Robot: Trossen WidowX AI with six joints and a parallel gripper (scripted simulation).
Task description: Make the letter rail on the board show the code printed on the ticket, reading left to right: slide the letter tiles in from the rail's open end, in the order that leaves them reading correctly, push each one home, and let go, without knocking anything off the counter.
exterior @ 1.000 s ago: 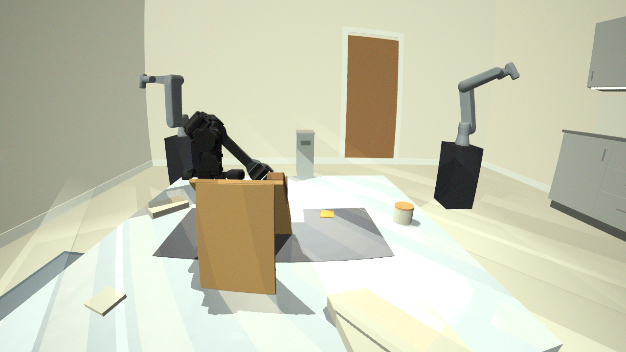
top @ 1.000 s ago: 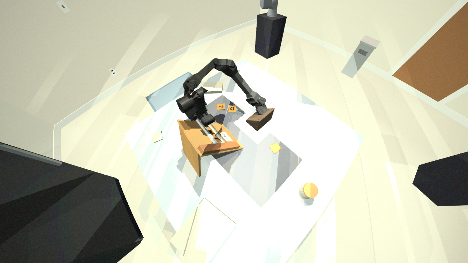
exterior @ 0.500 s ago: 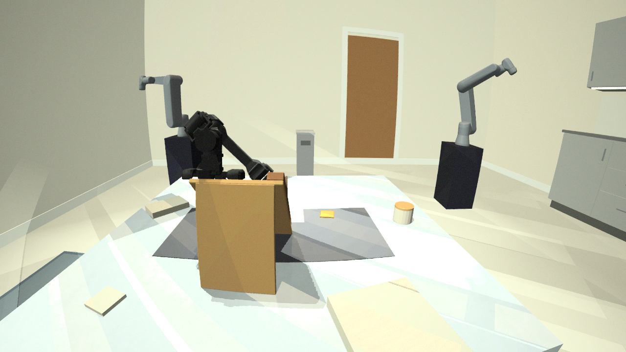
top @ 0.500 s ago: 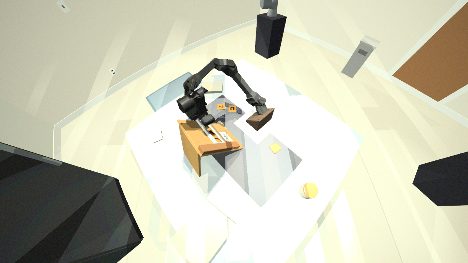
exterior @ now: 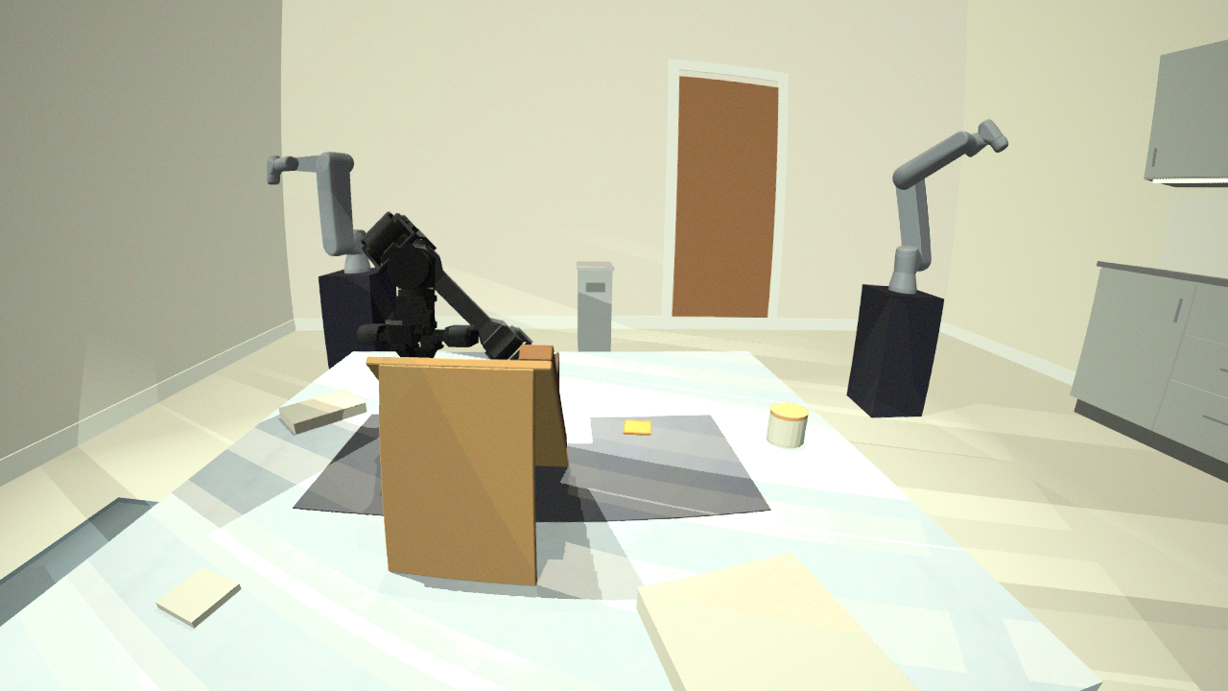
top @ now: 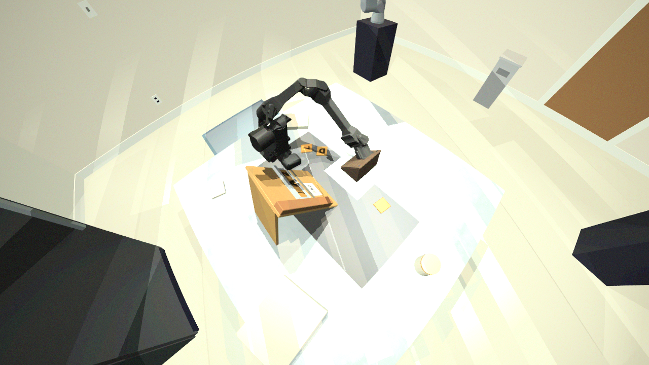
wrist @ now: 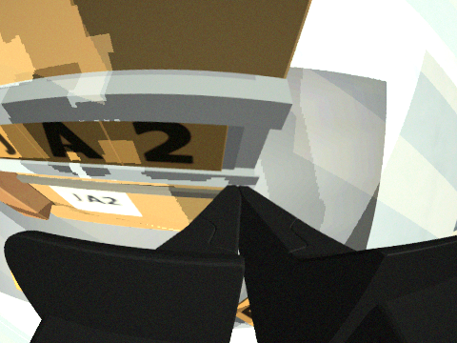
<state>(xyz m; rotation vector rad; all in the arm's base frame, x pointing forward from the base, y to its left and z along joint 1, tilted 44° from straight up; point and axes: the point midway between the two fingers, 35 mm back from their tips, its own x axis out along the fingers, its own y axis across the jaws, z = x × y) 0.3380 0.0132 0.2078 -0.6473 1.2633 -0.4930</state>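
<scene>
In the top view, the black arm (top: 337, 113) (exterior: 463, 296) arches over the desk (top: 454, 181) (exterior: 283, 583), and its tool (top: 281, 164) (exterior: 417, 347) (wrist: 235, 196) is near the upper-left end of the rail (top: 301, 195) (wrist: 157, 86). The rail runs across the sloping face of the wooden board (top: 263, 181) (exterior: 455, 464) (wrist: 190, 38), with dark-lettered tiles in it and the white ticket (top: 313, 189) (wrist: 106, 202) beside it. Two loose orange tiles lie near each other on the gray mat (top: 385, 235) (exterior: 678, 477) (wrist: 352, 119): one marked D (top: 321, 150), the other with a mark I cannot read surely (top: 307, 147). A plain-looking orange tile (top: 381, 205) (exterior: 637, 427) lies elsewhere on the mat, and a round jar (top: 428, 264) (exterior: 786, 427) stands apart on the desk.

In the exterior view, the board's upright back hides the rail and the tool's tips. The orange tile lies flat on the mat, with the lidded jar standing beyond the mat's side.

In the wrist view, the tool is clenched with its fingertips together and nothing between them, just below the rail's right end. The rail holds a partly cut-off tile that looks like J (wrist: 10, 143), then the A tile (wrist: 62, 152) and the 2 tile (wrist: 209, 150), side by side. The ticket below appears to read JA2, though its first letter is faint. The 2 tile stops short of the rail's right end.
</scene>
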